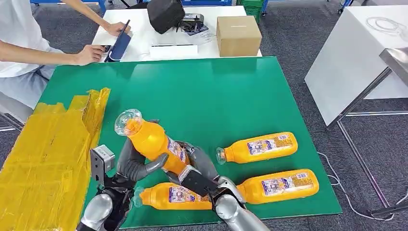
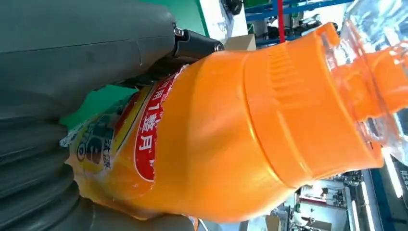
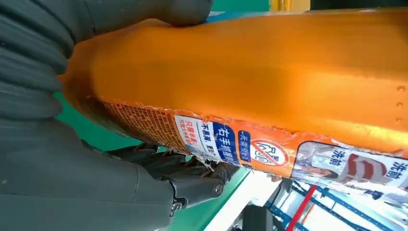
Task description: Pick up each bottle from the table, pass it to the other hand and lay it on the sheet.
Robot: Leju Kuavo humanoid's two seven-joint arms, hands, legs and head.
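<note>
An orange bottle [image 1: 151,143] with a clear cap is held tilted above the green table [image 1: 202,96], cap toward the back left. My left hand [image 1: 132,166] wraps its thumb and fingers around the bottle's middle [image 2: 231,130]. My right hand [image 1: 197,174] grips the labelled lower end [image 3: 250,82]. Three more orange bottles lie on the green: one [image 1: 260,147] at mid right, one [image 1: 281,184] near the front right, and one [image 1: 168,196] partly hidden under my hands. The yellow sheet [image 1: 43,159] covers the table's left side.
A cardboard box [image 1: 238,34] and a black bag [image 1: 166,14] stand on the white table behind. A person's hands [image 1: 89,54] hold a tablet [image 1: 119,45] at the back left. Another white table [image 1: 351,57] stands to the right.
</note>
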